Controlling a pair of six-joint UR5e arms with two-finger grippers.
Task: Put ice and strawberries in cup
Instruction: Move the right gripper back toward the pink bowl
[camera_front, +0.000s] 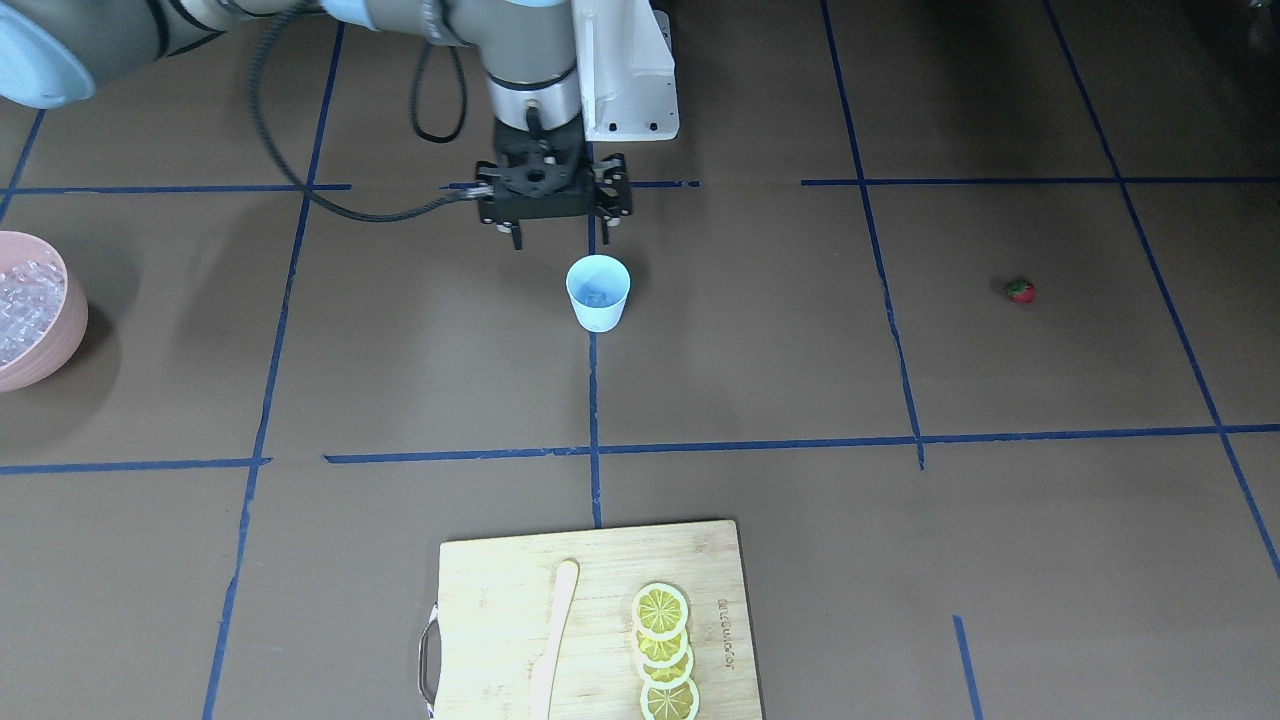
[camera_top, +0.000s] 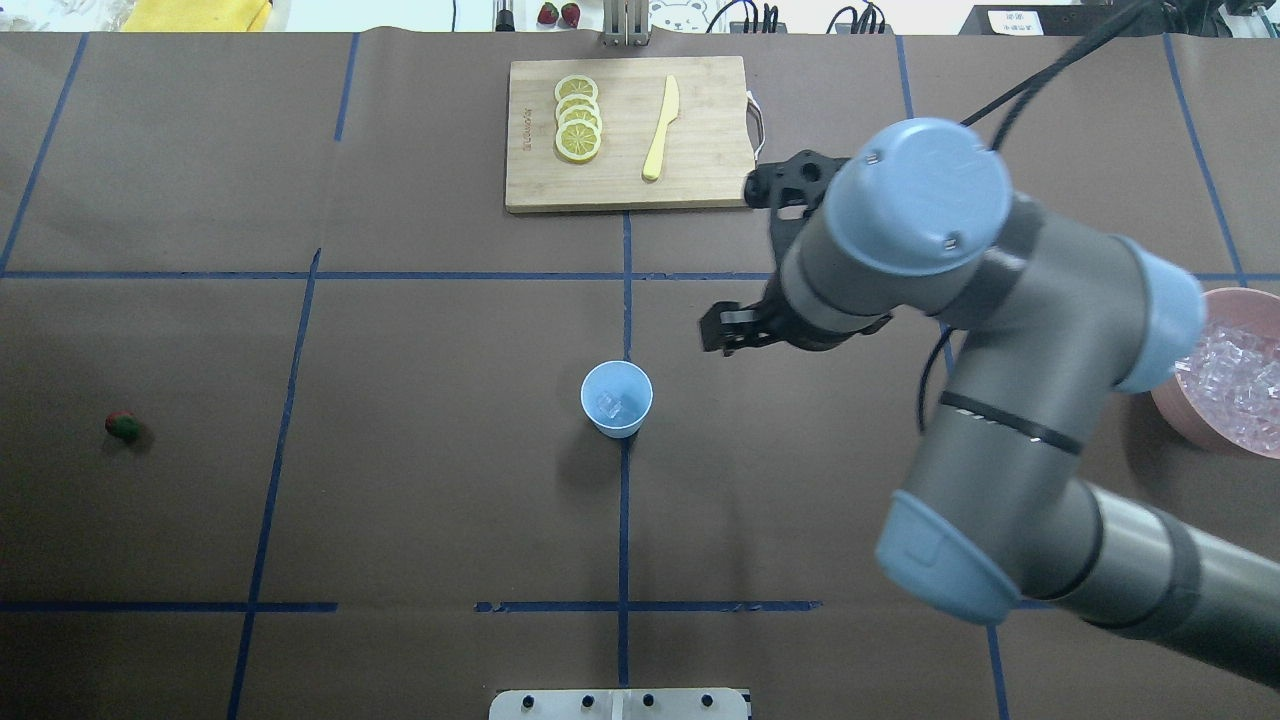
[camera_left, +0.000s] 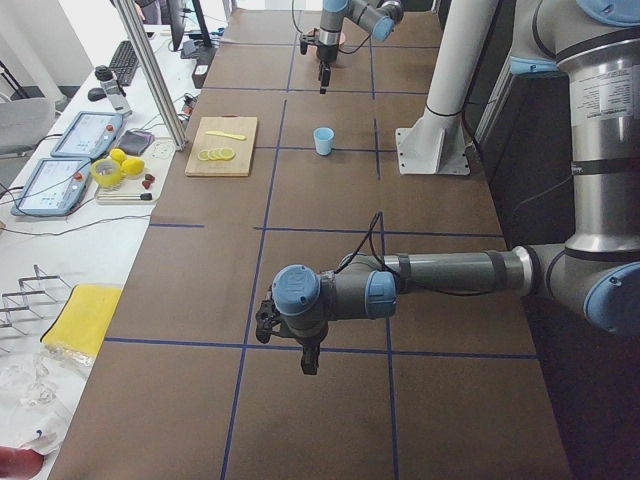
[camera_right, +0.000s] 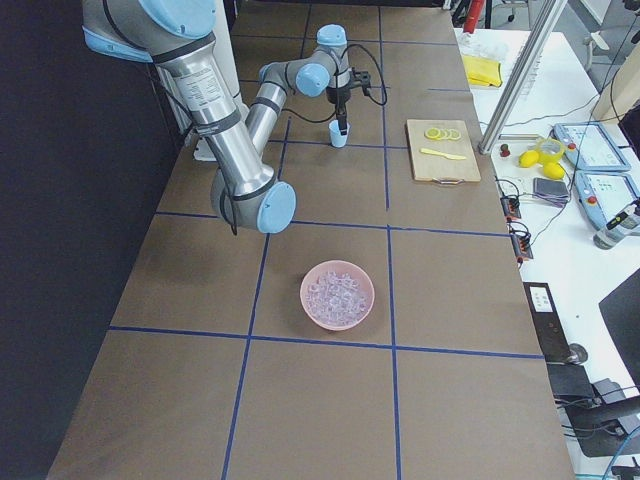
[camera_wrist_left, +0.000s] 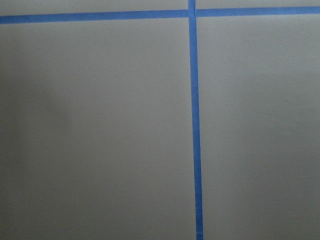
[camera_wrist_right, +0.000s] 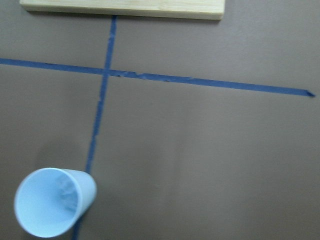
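Note:
The pale blue cup (camera_front: 598, 292) stands upright at the table's middle and also shows in the overhead view (camera_top: 616, 398). A clear ice cube (camera_top: 610, 405) lies inside it. More ice (camera_front: 22, 298) fills the pink bowl. The tiny red strawberry (camera_front: 1019, 291) lies alone on the table on the robot's left side (camera_top: 122, 426). My right gripper (camera_front: 565, 235) hangs open and empty above the table, just beside the cup on the robot's right side (camera_top: 715, 335). My left gripper (camera_left: 308, 362) shows only in the exterior left view, well above bare table. It is open.
The pink bowl (camera_top: 1170, 405) stands at the robot's far right. A wooden cutting board (camera_top: 700, 180) across the table holds several lemon slices (camera_top: 578, 130) and a pale knife (camera_top: 660, 130). Blue tape lines cross the brown table.

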